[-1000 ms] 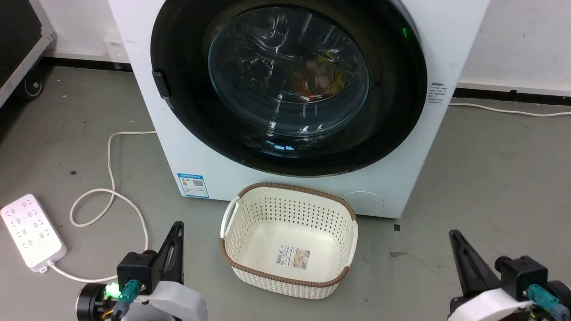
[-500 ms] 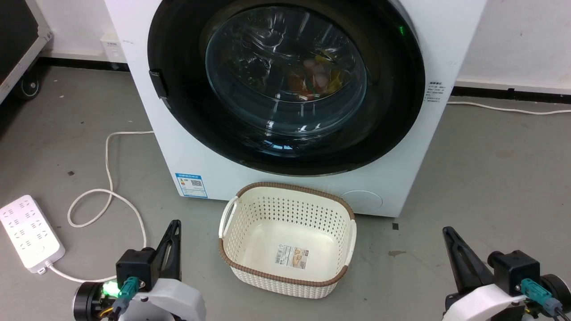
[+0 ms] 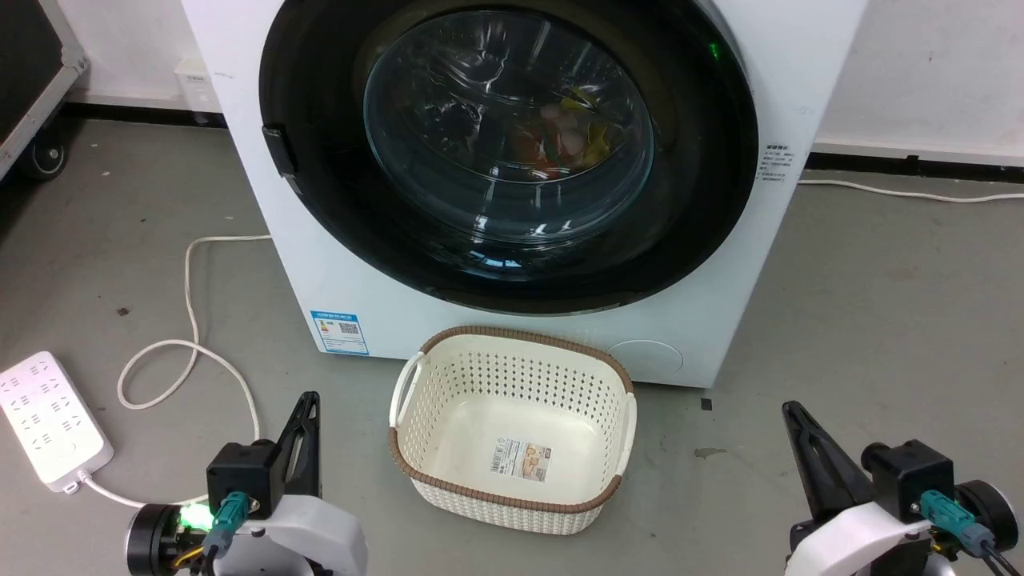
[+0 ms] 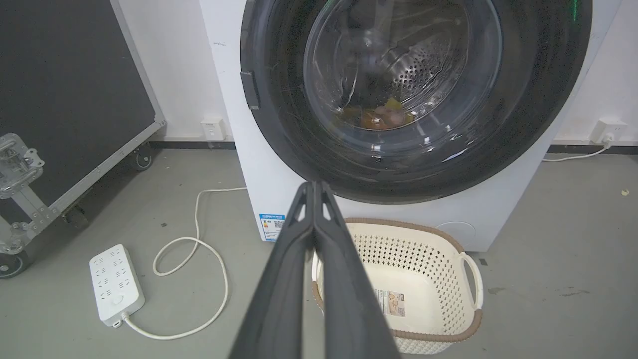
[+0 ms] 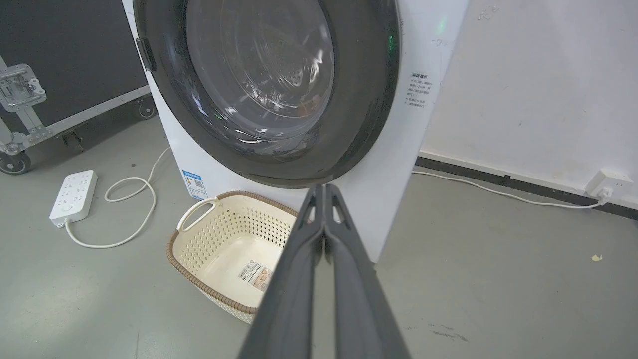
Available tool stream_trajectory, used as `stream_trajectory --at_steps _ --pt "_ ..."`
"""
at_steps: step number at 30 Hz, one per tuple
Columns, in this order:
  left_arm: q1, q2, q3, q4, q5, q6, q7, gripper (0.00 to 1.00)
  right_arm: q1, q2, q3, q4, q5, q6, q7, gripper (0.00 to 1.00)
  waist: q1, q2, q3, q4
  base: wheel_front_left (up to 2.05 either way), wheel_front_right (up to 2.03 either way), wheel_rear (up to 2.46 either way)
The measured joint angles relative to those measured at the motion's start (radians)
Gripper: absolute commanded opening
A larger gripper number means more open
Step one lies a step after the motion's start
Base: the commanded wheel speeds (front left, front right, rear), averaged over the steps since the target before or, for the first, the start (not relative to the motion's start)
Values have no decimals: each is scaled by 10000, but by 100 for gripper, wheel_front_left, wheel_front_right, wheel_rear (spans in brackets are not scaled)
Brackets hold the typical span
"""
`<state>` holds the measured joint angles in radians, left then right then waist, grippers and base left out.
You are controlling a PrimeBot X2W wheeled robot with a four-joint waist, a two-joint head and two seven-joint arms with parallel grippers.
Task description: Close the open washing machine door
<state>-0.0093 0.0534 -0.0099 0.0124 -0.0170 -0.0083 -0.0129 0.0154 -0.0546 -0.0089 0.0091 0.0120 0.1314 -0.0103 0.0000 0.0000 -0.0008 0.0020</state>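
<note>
Washing machine door (image 3: 508,152) sits flush against the one washing machine (image 3: 352,296), glass bulge facing straight out at the robot (it's round, so no real long side). One cream basket (image 3: 448,384) on the grey floor (image 3: 880,320) right in front, one power strip (image 3: 48,420) off left, white wall (image 3: 920,72) behind. Left gripper (image 3: 309,400) and right gripper (image 3: 792,410): fingers pressed together.

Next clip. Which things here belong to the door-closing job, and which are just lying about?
Job:
- door, looks shut against the washer
- left gripper and right gripper, both shut, low and clear of the door

Lying about:
- basket before the washer
- power strip and cable on the floor
- wheeled case
</note>
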Motion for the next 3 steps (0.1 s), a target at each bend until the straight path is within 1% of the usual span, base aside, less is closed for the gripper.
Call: stream_trajectory --at_steps 3 --pt "0 -6 29 -35 67 25 56 0 -15 0 36 -15 -42 0 19 0 0 0 5 -13 0 0 0"
